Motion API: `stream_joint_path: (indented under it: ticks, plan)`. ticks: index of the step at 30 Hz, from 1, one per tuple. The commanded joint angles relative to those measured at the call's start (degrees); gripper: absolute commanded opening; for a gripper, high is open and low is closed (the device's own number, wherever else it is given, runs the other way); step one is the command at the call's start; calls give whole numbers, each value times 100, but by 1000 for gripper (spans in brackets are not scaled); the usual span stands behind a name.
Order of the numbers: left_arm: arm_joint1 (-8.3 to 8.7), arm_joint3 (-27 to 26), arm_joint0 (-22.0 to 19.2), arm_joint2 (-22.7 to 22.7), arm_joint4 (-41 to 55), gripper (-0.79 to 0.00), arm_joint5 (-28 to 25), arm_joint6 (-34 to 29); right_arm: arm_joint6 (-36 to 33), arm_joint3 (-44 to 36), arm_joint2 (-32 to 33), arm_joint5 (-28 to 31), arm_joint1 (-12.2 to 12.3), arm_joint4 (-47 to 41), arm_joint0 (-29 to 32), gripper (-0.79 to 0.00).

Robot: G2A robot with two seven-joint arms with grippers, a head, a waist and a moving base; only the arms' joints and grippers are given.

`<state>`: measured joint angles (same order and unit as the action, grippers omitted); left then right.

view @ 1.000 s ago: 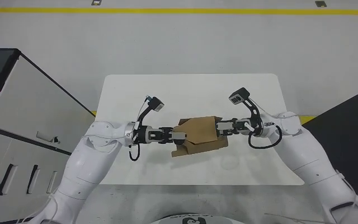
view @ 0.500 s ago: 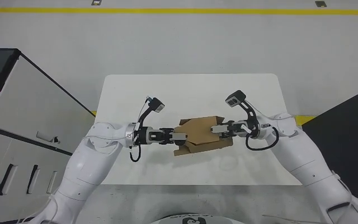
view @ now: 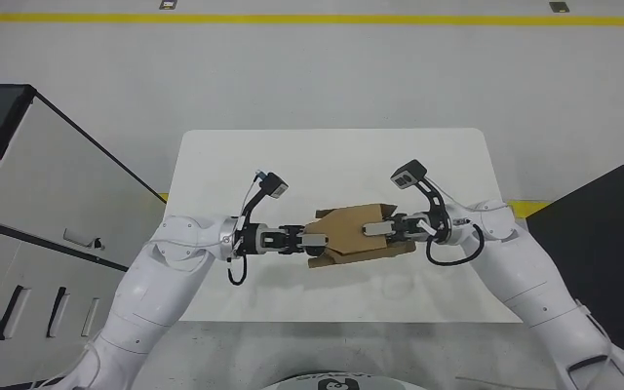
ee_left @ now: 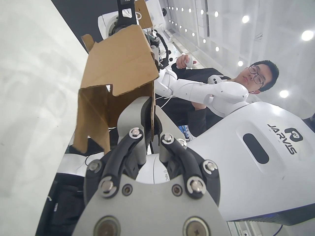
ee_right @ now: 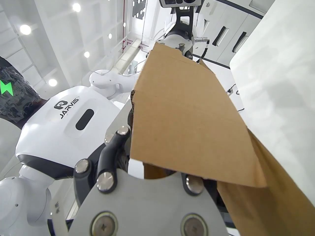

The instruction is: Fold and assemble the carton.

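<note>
Count: we find one carton [view: 349, 234], two grippers and one table [view: 244, 156].

The carton is plain brown corrugated cardboard, matt, with cut flaps and scored fold lines. It is partly opened out of the flat. In the left wrist view its panels [ee_left: 120, 62] stand at an angle to one another around a hollow, with a notched flap at one end. In the right wrist view a broad flat panel [ee_right: 182, 114] lies across the front, and a second panel slopes away beneath it.

The carton lies lengthwise between the two arms, over the near middle of the white, smooth, round-cornered table. We cannot tell whether it touches the tabletop.

The left gripper [view: 310, 237] is at the carton's left end, its fingers [ee_left: 131, 114] closed tight on the edge of one panel. The right gripper [view: 372, 230] reaches over the carton's right end. That panel covers it, so we cannot tell whether it grips.

Surroundings: a cabinet [view: 39, 273] stands beside the table's left edge. A yellow floor line [view: 312, 19] runs well beyond the far edge.
</note>
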<state>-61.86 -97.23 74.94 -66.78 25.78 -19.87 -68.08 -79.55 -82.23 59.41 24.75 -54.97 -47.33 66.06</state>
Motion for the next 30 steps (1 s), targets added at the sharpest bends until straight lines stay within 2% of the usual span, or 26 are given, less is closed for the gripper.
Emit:
stream_joint_path:
  ticks: [1, 3, 5, 6, 7, 14, 24, 30]
  plan:
    - [6, -23, 21, 1, -4, -785, 18, 2, 9, 9, 8, 9, -5, 43, 13, -785]
    - [14, -51, 39, 0, -19, -785, 28, -2, 14, 11, 14, 13, -11, 64, 27, -785]
    - [21, -66, 54, -4, -24, -459, 46, -2, 29, 15, 30, 28, -15, 107, 38, -785]
    - [25, -76, 63, -6, -24, -74, 54, -1, 38, 13, 37, 37, -17, 120, 47, -785]
    - [29, -86, 71, -8, -21, 0, 62, 0, 51, 11, 48, 51, -18, 136, 55, -785]
    - [58, -146, 172, -147, 161, 0, 51, 120, 164, 11, 210, 164, -17, 22, 175, -785]
    - [144, -328, 470, -725, 461, 0, -121, 347, 24, -86, 620, 25, 0, -628, 391, -785]
    - [144, -328, 470, -725, 461, 0, -121, 347, 24, -86, 620, 25, 0, -628, 391, -785]
